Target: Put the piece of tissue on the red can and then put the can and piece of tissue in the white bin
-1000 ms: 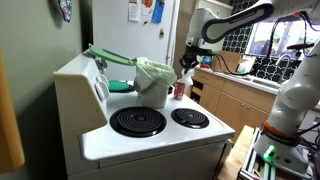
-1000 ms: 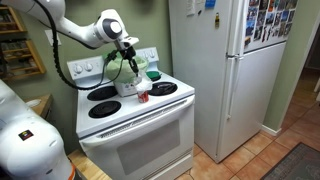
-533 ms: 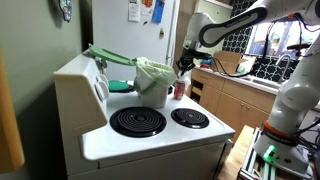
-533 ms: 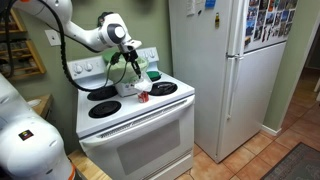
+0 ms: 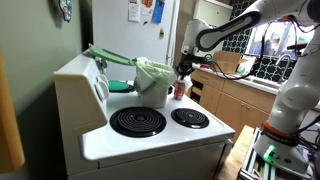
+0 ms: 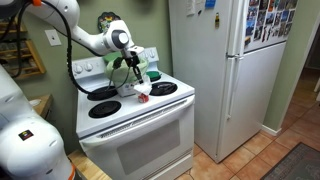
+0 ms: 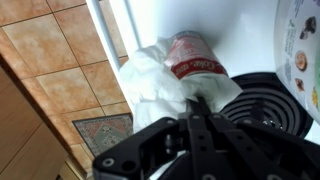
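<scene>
The red can (image 7: 196, 55) stands on the white stovetop near its front edge, between the burners. A white piece of tissue (image 7: 158, 85) is draped against and partly over the can. My gripper (image 7: 197, 103) hangs just above the can, its fingers closed together and pinching the tissue. In both exterior views the gripper (image 5: 183, 68) (image 6: 133, 72) is right over the can (image 5: 179, 89) (image 6: 143, 96). The white bin (image 5: 153, 85) with its crinkled pale liner stands right beside the can, further back on the stove.
Black coil burners (image 5: 137, 121) (image 5: 189, 118) cover the stovetop. A green tray-like thing (image 5: 110, 57) leans at the back of the stove. A white fridge (image 6: 230, 60) stands beside the stove, and wooden counters (image 5: 235, 95) lie on the other side.
My gripper has come down towards the can with the tissue. The can and the bin have not moved.
</scene>
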{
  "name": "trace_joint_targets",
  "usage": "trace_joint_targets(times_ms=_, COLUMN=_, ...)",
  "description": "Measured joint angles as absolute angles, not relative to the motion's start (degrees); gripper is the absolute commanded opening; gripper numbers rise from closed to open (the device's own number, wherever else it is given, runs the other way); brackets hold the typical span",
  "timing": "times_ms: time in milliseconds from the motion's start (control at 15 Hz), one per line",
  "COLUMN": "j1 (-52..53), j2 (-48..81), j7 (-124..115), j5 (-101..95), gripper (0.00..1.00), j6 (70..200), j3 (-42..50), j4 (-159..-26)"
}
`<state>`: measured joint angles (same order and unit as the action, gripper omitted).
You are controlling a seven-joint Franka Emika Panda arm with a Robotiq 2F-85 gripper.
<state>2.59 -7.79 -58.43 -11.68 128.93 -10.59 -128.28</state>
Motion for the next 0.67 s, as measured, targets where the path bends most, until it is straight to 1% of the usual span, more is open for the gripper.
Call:
trace_joint_targets(times_ms=200, j1=2.6, j2=-7.3, j7=-58.4, j5=-11.9, gripper=0.0, j6=128.9, j3=-10.6, j4=-128.2)
trace_joint_targets(times_ms=267, j1=2.6, j2=-7.3, j7=-58.4, j5=-12.0, gripper=0.26, j6=128.9, j3=-10.6, j4=-128.2)
trace_joint_targets(times_ms=333, j1=2.6, j2=-7.3, j7=-58.4, j5=-12.2, gripper=0.27, j6=128.9, j3=-10.6, j4=-128.2)
trace_joint_targets(times_ms=600, j1=2.6, j2=-7.4, j7=-58.4, j5=-13.1, gripper=0.56, j6=128.9, j3=-10.6, j4=-128.2)
trace_joint_targets(times_ms=667, j1=2.6, j2=-7.5, j7=-58.4, j5=-13.4, gripper=0.48, j6=128.9, j3=-10.6, j4=-128.2)
